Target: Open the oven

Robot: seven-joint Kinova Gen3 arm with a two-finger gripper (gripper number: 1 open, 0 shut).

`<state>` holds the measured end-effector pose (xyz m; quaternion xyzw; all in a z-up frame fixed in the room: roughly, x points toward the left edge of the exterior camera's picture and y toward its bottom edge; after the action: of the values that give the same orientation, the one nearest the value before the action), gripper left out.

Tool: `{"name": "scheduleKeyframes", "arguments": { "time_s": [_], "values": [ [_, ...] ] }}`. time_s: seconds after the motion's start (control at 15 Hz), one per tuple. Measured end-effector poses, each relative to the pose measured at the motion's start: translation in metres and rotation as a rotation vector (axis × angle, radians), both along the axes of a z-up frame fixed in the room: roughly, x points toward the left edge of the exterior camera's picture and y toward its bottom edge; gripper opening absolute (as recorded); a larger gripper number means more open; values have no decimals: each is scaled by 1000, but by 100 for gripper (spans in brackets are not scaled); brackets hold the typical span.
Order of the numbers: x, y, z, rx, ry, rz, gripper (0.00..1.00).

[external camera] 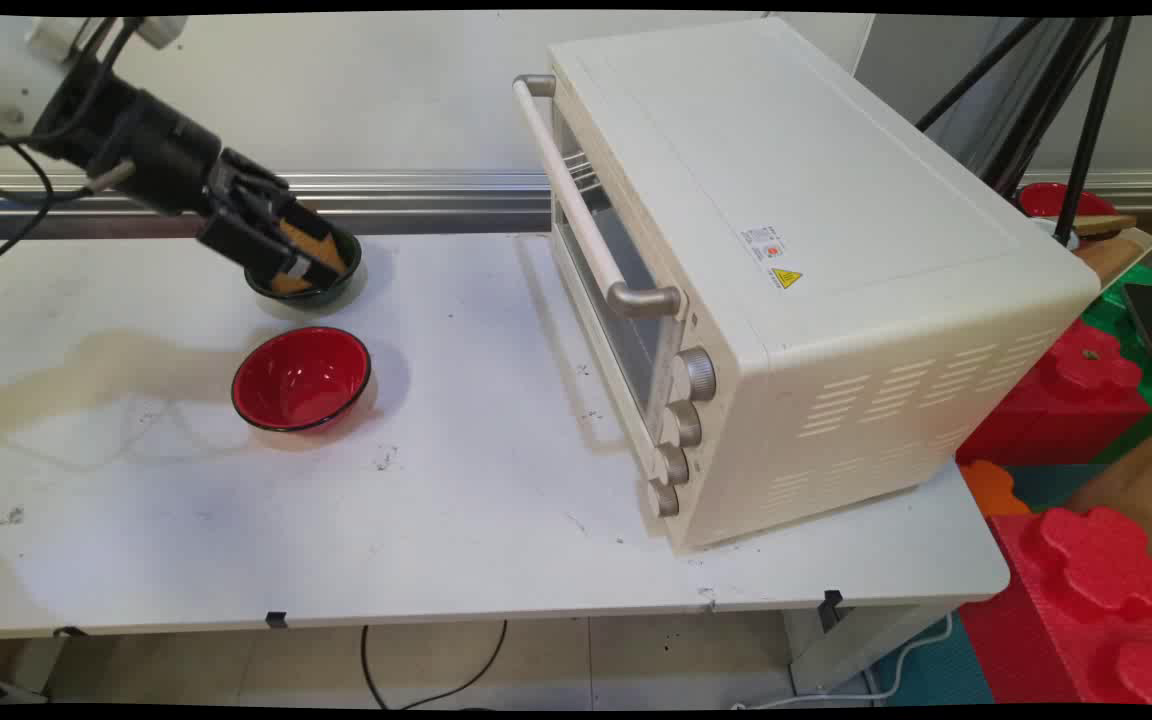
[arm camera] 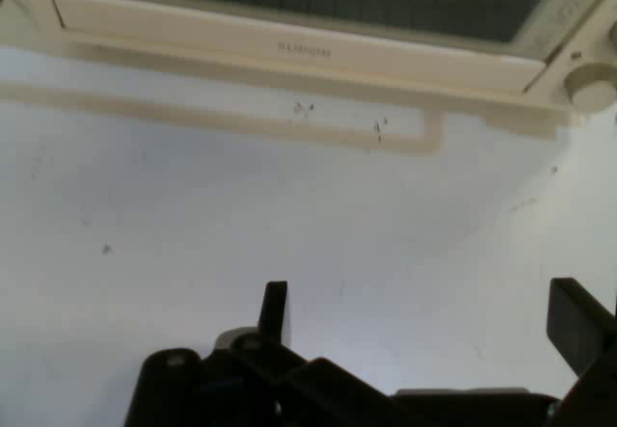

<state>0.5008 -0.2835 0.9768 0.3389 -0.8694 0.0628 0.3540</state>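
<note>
Dark bowl (external camera: 324,292) sits at the far left of the white table (external camera: 476,500), close to the back edge, and the black gripper (external camera: 308,262) is right down over it, angled in from the upper left. Between the fingers in the main view there's an orange-brown piece (external camera: 312,243), right over the bowl's mouth; whether it lies in the bowl or touches the fingers, can't tell from here. Over to the hand view: the gripper (arm camera: 424,316) has its fingers (arm camera: 275,309) spread wide, and only bare table (arm camera: 289,244) shows between them, nothing pinched. Ahead of the hand, the cream toaster oven (arm camera: 289,46) runs along the top of that view. Back on the main view, a red bowl (external camera: 301,378) stands just in front of the dark one, upright and apart from it. The oven (external camera: 786,250) fills the right half of the table, door shut, long handle (external camera: 586,205) across it, four knobs (external camera: 696,373) down its near end. Red and green foam blocks (external camera: 1086,400) are stacked beyond the table's right edge
</note>
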Motion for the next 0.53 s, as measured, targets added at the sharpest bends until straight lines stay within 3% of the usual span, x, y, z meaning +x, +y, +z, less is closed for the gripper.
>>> {"name": "scheduleKeyframes", "arguments": {
  "time_s": [0.53],
  "values": [
    [-34, -29, 28, -15, 54, 53, 100]
  ]
}}
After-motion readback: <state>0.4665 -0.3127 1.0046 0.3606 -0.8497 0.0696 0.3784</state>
